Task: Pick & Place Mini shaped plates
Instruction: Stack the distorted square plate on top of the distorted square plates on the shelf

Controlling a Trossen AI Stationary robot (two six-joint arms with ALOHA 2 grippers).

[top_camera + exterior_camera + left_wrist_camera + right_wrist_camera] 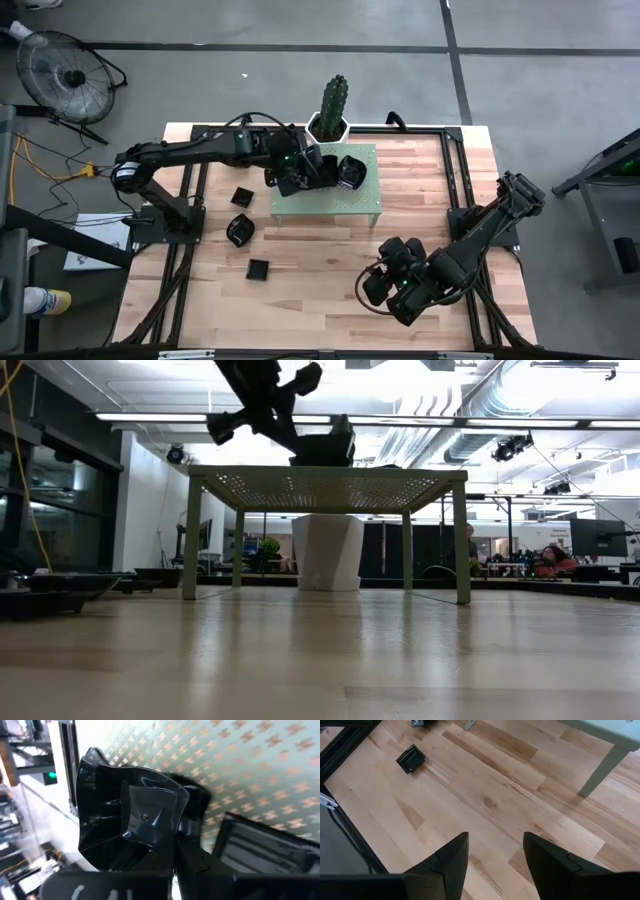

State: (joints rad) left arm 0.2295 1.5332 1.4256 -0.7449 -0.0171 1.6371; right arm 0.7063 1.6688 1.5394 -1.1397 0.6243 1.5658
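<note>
Over the pale green perforated stand (pixel 325 190), from above, the left gripper (pixel 300 172) is clamping a glossy black wavy-edged mini plate (pixel 322 170), another black plate (pixel 351 171) sitting beside it. Three small black plates (pixel 240 230) are lying on the wooden table (pixel 320 260). The left wrist view is showing that plate (pixel 135 820) pinched. Its fingers spread and empty, the right gripper (pixel 495 855) is hovering over bare wood.

**Stand at the back, plates to its left**

The stand (pixel 325 205) sits mid-table toward the rear, a cactus (pixel 332 103) just behind it. On the stand — one plate (pixel 351 172). Three more plates (pixel 241 196) (pixel 240 230) (pixel 259 269) lie on the table (pixel 320 260), left of the stand.
</note>
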